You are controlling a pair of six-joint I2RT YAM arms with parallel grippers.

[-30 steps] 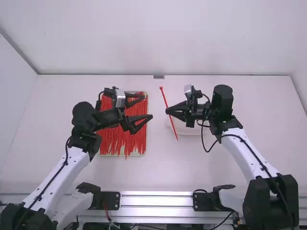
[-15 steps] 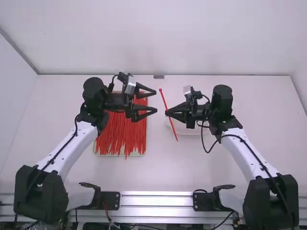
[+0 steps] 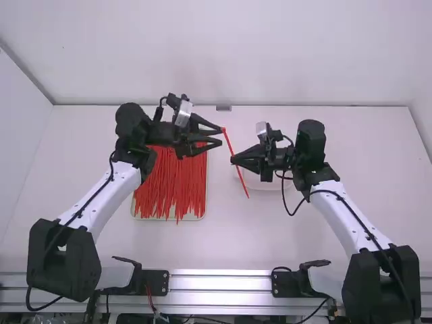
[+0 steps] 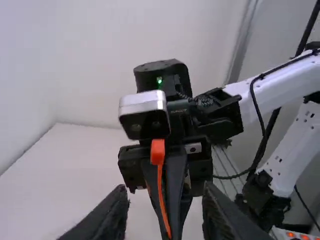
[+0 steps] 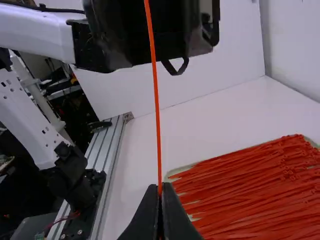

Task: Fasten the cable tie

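High view shows the red cable tie (image 3: 228,143) above the worktop (image 3: 337,135), pinched mid-length by the closed right fingers (image 3: 244,154), its long axis slanting away, far end at the tips of the half-open, closing left fingers (image 3: 209,125).

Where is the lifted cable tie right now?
In the high view the cable tie is near the middle, pinched by the right gripper, its head by the left gripper.

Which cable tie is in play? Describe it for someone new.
On the white table, a tray left of middle holds a pile of red cable ties. Just right of it, the right gripper pinches one tie up in the air. It's the only one off the tray, slanted, its far end by the half-open left gripper.
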